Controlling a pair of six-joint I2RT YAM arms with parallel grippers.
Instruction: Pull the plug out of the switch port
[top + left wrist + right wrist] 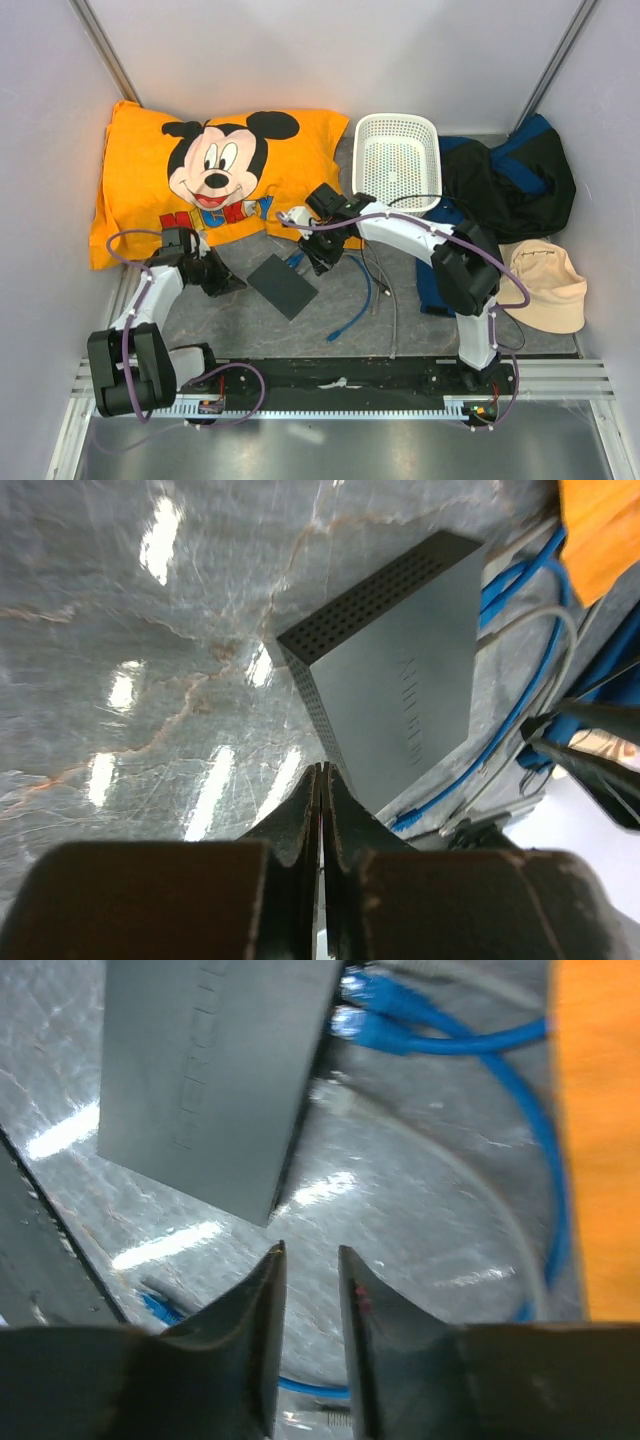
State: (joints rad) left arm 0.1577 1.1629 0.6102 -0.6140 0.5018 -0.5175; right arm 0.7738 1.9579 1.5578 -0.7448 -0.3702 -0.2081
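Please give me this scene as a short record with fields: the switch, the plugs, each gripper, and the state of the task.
switch: flat dark-grey box, lying on the table between the two grippers
blue plugs: two, at the narrow edge of the switch; they appear still inserted, though the view is blurred
left gripper: shut, holding nothing, close beside the switch
right gripper: slightly open, holding nothing, near the port edge, not touching a plug
task state: plug not yet pulled
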